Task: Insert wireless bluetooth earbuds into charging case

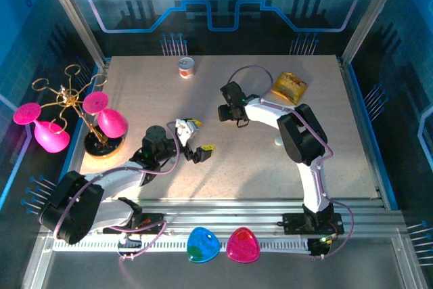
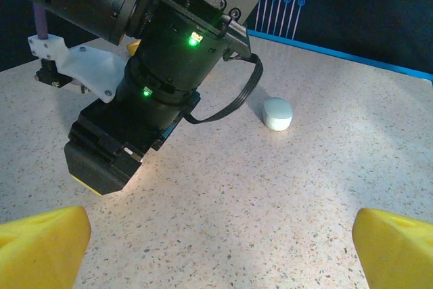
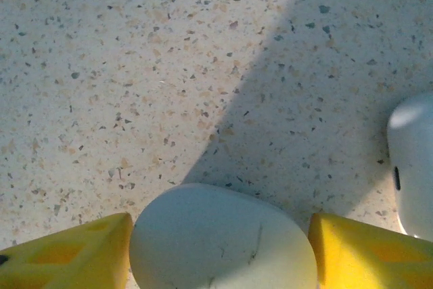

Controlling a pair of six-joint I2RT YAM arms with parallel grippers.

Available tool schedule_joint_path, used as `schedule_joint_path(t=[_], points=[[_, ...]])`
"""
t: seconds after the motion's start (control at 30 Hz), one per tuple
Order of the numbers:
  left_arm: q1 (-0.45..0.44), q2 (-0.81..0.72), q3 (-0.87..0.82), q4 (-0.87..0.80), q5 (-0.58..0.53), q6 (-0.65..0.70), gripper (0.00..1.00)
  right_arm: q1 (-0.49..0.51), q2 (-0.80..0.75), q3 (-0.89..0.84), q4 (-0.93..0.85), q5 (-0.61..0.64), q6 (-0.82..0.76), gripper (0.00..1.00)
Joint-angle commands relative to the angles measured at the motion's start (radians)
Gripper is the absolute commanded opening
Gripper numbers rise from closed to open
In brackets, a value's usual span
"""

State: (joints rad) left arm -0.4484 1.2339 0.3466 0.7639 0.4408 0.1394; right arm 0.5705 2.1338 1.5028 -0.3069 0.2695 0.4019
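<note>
Left gripper (image 2: 216, 255), nearest the arm bases, hangs low over the speckled worktop (image 1: 352, 153). Its jaws stand wide apart with nothing between them. Just ahead of it is the black wrist of the right arm. A little to the right, a loose case (image 2: 277, 114), white and pebble-shaped, lies on the worktop and looks closed.

Further in, the right gripper (image 3: 220, 252) sits close to the worktop. Its jaws are drawn in on the held case (image 3: 223, 235), with a yellow fingertip against each side. Just beside the right-hand fingertip is a white thing (image 3: 414, 167), rounded, with a dark slot. It could be an earbud or another case; I cannot tell which, so I cannot place the earbuds with certainty.

The step in hand looks like steadying a case so that it can be loaded. To do this well, the right gripper should likely keep the case level and low, gripped at its sides so the lid seam is free. The left gripper's jaws should likely narrow before reaching for anything so small, and take an earbud by its stem. The two wrists are near each other, so the approach should be slow.

At the far edge stand a can (image 1: 187, 68) and a snack bag (image 1: 289, 88), well apart from the work.
</note>
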Motion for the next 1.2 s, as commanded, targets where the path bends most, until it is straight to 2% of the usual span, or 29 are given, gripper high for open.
schedule_joint_path(t=[0.0, 0.13, 0.3, 0.4, 0.57, 0.67, 0.87, 1.17], points=[[-0.007, -0.001, 0.003, 0.009, -0.001, -0.009, 0.99, 0.010, -0.073, 0.007, -0.025, 0.011, -0.019, 0.75], [-0.012, 0.015, 0.013, 0.030, 0.005, 0.000, 0.99, -0.004, -0.198, -0.094, -0.007, 0.039, -0.011, 0.82], [-0.050, 0.067, 0.041, 0.045, -0.019, 0.038, 0.99, -0.064, -0.388, -0.296, 0.002, 0.090, 0.103, 0.86], [-0.073, 0.121, 0.059, 0.096, -0.019, 0.036, 0.99, -0.119, -0.486, -0.419, -0.011, 0.119, 0.186, 0.88], [-0.148, 0.241, 0.119, 0.163, -0.033, 0.042, 0.99, -0.251, -0.604, -0.596, -0.019, 0.070, 0.353, 0.89], [-0.190, 0.297, 0.161, 0.165, -0.046, 0.060, 0.99, -0.308, -0.614, -0.618, -0.056, 0.049, 0.405, 0.88], [-0.217, 0.347, 0.198, 0.188, -0.048, 0.057, 0.99, -0.329, -0.575, -0.614, -0.129, 0.099, 0.502, 0.80], [-0.226, 0.339, 0.199, 0.160, -0.055, 0.066, 0.99, -0.366, -0.493, -0.565, -0.151, 0.021, 0.594, 0.65]])
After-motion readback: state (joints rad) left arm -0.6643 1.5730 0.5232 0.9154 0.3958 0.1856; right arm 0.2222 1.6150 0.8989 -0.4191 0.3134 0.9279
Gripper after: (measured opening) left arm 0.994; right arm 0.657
